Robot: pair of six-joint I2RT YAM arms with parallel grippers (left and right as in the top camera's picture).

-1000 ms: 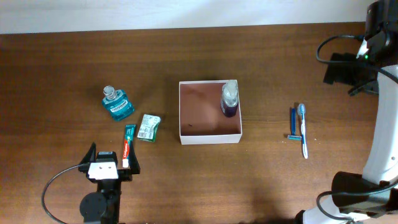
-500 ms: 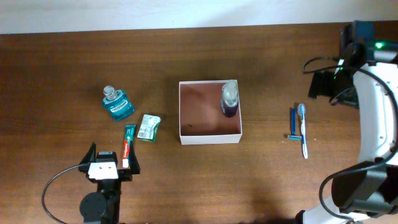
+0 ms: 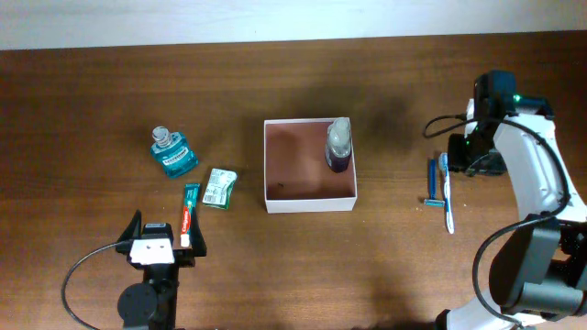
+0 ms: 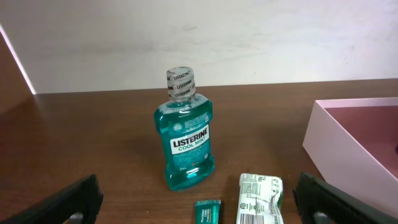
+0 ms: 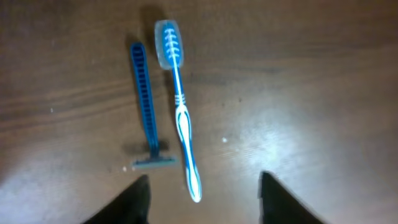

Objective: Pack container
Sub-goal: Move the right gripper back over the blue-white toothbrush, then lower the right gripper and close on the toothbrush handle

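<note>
The container [image 3: 308, 203], a square white-walled box with a reddish-brown inside, sits mid-table with a purple pump bottle [image 3: 337, 145] standing in its back right corner. To its left lie a teal mouthwash bottle [image 3: 171, 153], a green packet [image 3: 219, 187] and a toothpaste tube [image 3: 190, 211]. My left gripper [image 3: 167, 231] stands open just in front of the tube. In the left wrist view the mouthwash [image 4: 185, 140], packet [image 4: 260, 198] and tube end [image 4: 207, 211] show between its fingers. My right gripper [image 5: 202, 190] hangs open over a blue toothbrush [image 5: 180, 112] and a razor [image 5: 144, 106], holding nothing.
The toothbrush [image 3: 447, 191] and razor [image 3: 430, 181] lie side by side on the bare wood right of the container. The container's pale wall [image 4: 339, 149] shows at the right of the left wrist view. A white wall runs behind the table's far edge.
My right arm has come down almost straight toward the toothbrush and razor. The left arm and all the items have not moved.
</note>
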